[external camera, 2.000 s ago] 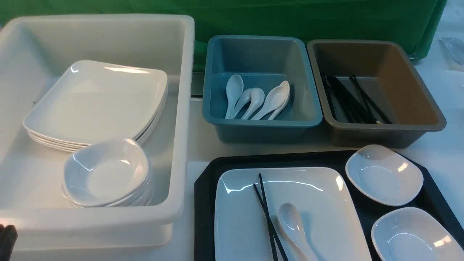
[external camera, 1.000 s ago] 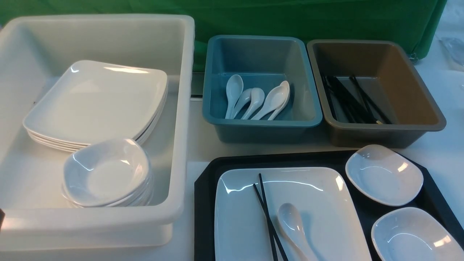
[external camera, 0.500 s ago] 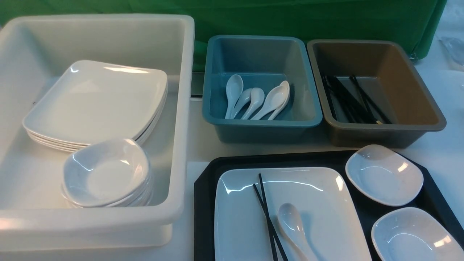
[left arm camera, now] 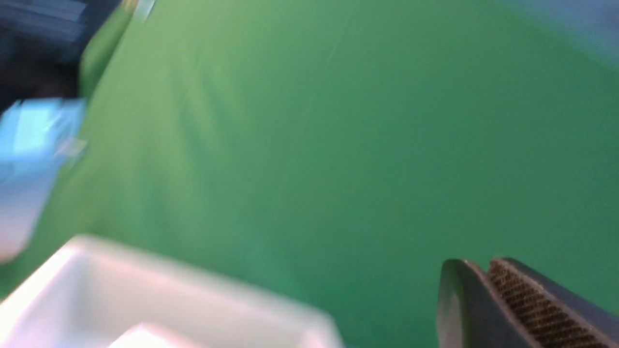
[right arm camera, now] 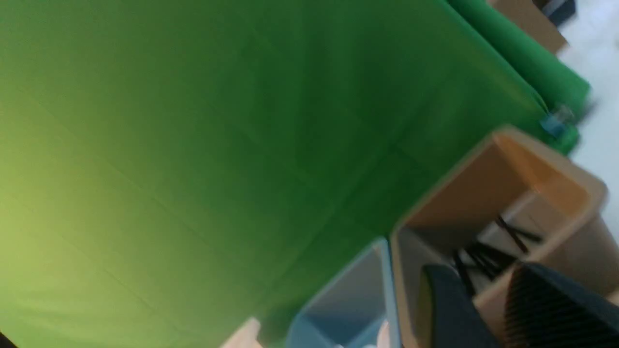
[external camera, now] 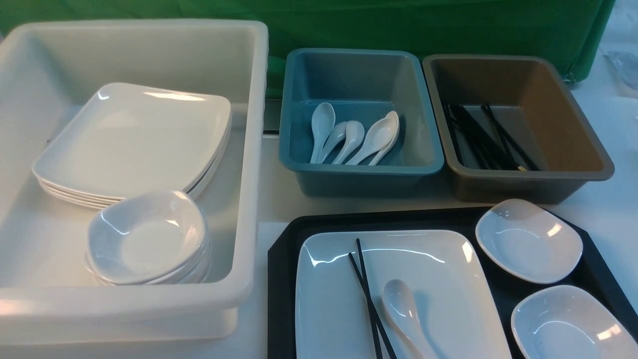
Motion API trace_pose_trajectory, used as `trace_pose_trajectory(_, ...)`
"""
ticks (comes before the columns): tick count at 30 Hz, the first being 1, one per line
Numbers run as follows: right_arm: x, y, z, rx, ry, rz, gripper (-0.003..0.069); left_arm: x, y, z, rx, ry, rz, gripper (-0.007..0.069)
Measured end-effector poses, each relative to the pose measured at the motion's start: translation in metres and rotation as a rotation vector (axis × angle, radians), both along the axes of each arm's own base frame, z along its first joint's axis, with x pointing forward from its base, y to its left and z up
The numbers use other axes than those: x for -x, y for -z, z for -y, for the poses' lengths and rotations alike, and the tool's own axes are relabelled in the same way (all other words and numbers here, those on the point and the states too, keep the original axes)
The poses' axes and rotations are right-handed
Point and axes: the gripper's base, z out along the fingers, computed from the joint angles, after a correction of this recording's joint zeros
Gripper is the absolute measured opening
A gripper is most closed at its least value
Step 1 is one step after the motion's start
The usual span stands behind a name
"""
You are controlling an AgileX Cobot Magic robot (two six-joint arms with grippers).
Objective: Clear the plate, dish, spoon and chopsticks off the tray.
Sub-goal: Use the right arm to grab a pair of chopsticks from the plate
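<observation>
In the front view the black tray (external camera: 281, 249) lies at the near right. On it rests the large white plate (external camera: 438, 299). The black chopsticks (external camera: 366, 289) lie across the plate, with the white spoon (external camera: 401, 304) beside them. Two small white dishes (external camera: 528, 239) (external camera: 568, 324) sit on the tray's right side. Neither gripper shows in the front view. In the left wrist view my left gripper (left arm camera: 476, 263) is shut and holds nothing, against green cloth. In the right wrist view my right gripper (right arm camera: 483, 280) has a gap between its fingers and holds nothing.
A big white bin (external camera: 259, 99) at the left holds stacked plates (external camera: 134, 139) and stacked dishes (external camera: 147, 237). Behind the tray stand a blue bin (external camera: 359, 172) with several spoons (external camera: 349, 137) and a brown bin (external camera: 523, 174) with black chopsticks (external camera: 486, 139). Green cloth hangs behind.
A dark gripper tip at the front view's lower left corner has slipped out of the picture. The tableware has not moved.
</observation>
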Motion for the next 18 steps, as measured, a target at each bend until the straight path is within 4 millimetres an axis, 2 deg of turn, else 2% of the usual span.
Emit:
trace_pose_trajectory(1, 0.001, -0.007, -0.001, 0.023, -0.011, -0.015, 0.0175, -0.01, -0.002, 0.001, -0.043, 0.016, -0.101, 0.0036)
trace_pose_trajectory(3, 0.006, -0.033, -0.004, 0.12, -0.036, -0.063, 0.0086, -0.037, 0.002, 0.006, -0.111, 0.097, -0.346, 0.0036)
trace_pose_trajectory(4, 0.007, -0.036, -0.004, 0.121, -0.041, -0.071, 0.0079, -0.037, 0.002, 0.006, -0.111, 0.097, -0.346, 0.0036)
trace_pose_trajectory(6, 0.008, -0.071, -0.008, 0.318, -0.097, -0.225, 0.0036, -0.071, 0.018, 0.01, -0.172, 0.204, -0.603, 0.0036)
trace_pose_trajectory(7, 0.006, -0.084, -0.01, 0.388, -0.128, -0.29, 0.0031, -0.082, 0.025, 0.012, -0.181, 0.242, -0.68, 0.0036)
trace_pose_trajectory(8, 0.006, -0.084, -0.01, 0.388, -0.128, -0.29, 0.0031, -0.081, 0.025, 0.012, -0.183, 0.249, -0.685, 0.0036)
trace_pose_trajectory(9, -0.001, -0.106, -0.014, 0.495, -0.194, -0.406, 0.0029, -0.099, 0.038, 0.015, -0.185, 0.31, -0.79, 0.0036)
trace_pose_trajectory(10, -0.003, -0.103, -0.014, 0.499, -0.206, -0.437, 0.0029, -0.1, 0.039, 0.015, -0.184, 0.317, -0.8, 0.0036)
trace_pose_trajectory(11, -0.01, -0.117, -0.018, 0.579, -0.275, -0.553, 0.0029, -0.11, 0.047, 0.018, -0.183, 0.363, -0.858, 0.0033)
trace_pose_trajectory(12, -0.01, -0.122, -0.018, 0.596, -0.282, -0.557, 0.0029, -0.113, 0.049, 0.019, -0.182, 0.377, -0.866, 0.0031)
trace_pose_trajectory(13, -0.025, -0.127, -0.025, 0.697, -0.389, -0.709, 0.0031, -0.12, 0.054, 0.025, -0.19, 0.424, -0.888, 0.0016)
trace_pose_trajectory(15, -0.043, -0.13, -0.034, 0.808, -0.517, -0.797, 0.0031, -0.124, 0.056, 0.034, -0.22, 0.472, -0.884, 0.0007)
trace_pose_trajectory(18, -0.07, -0.121, -0.055, 0.883, -0.715, -0.872, 0.0034, -0.124, 0.055, 0.051, -0.267, 0.532, -0.873, 0.0002)
